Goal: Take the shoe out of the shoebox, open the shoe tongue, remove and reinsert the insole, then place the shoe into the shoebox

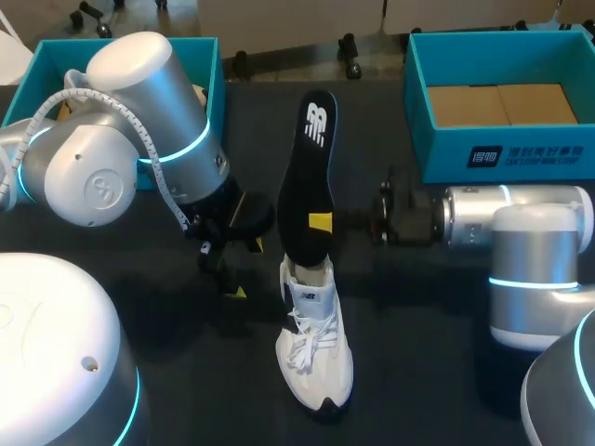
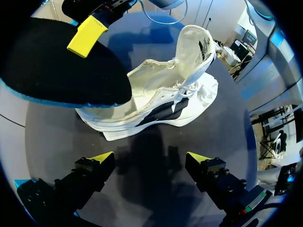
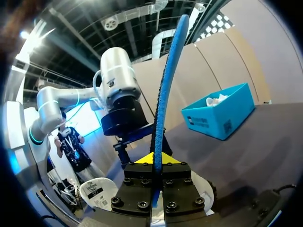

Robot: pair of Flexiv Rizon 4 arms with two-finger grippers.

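Our right pincer [image 1: 321,223] clamps the insole [image 1: 311,167], shoe [image 1: 316,358] below; left pincer [image 2: 150,158] gapes empty. Next, we judge, reinsert it.

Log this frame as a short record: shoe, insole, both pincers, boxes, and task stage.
shoe: white, upright on its sole, tongue raised
insole: black, held on edge, lower end at the shoe's opening
right pincer: shut on the insole
left pincer: open, empty, beside the shoe
boxes: teal, one far left, one far right; neither holds the shoe
stage: insole out or nearly out; removing or reinserting, cannot tell
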